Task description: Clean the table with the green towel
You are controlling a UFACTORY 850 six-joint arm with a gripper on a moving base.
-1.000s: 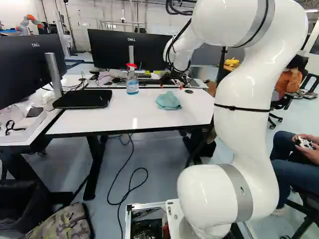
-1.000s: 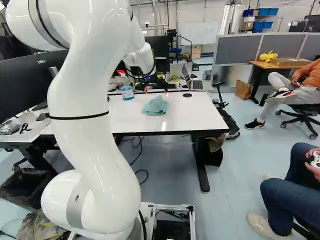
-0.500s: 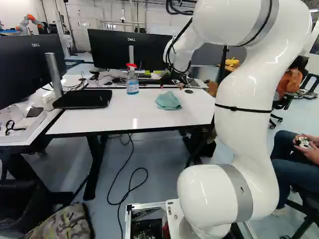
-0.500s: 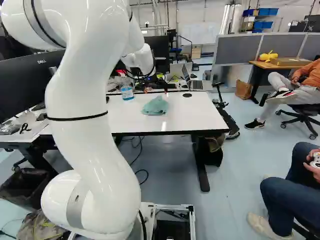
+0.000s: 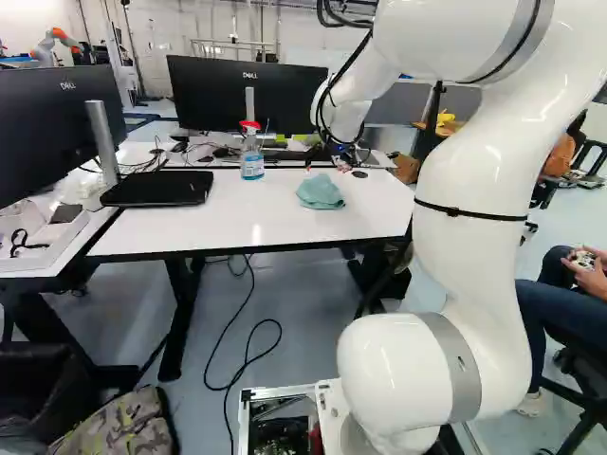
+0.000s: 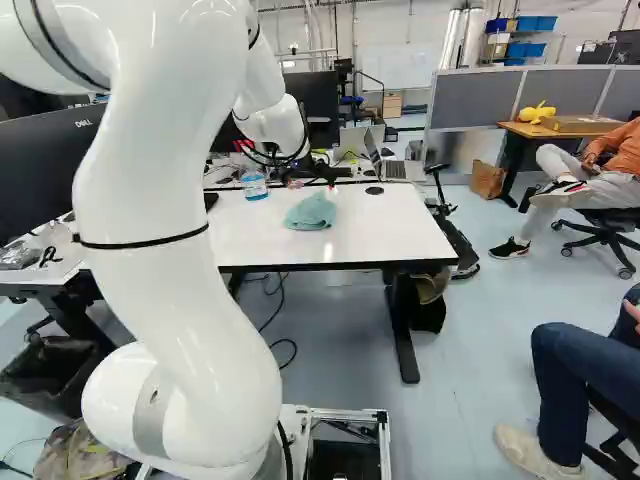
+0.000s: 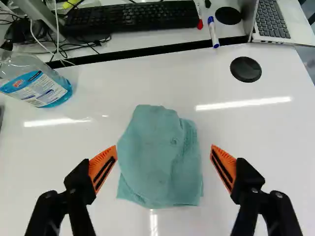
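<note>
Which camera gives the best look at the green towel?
The wrist view. It looks down on the towel from close by, so its outline and folds show clearly between the open fingers of the tool. Both base views show it smaller, from farther off, as a low crumpled heap on the white table.

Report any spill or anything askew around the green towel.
No spill shows. The blue-capped marker looks askew: its capped end pokes over the dark strip behind the white table. The green towel just lies loosely bunched.
</note>
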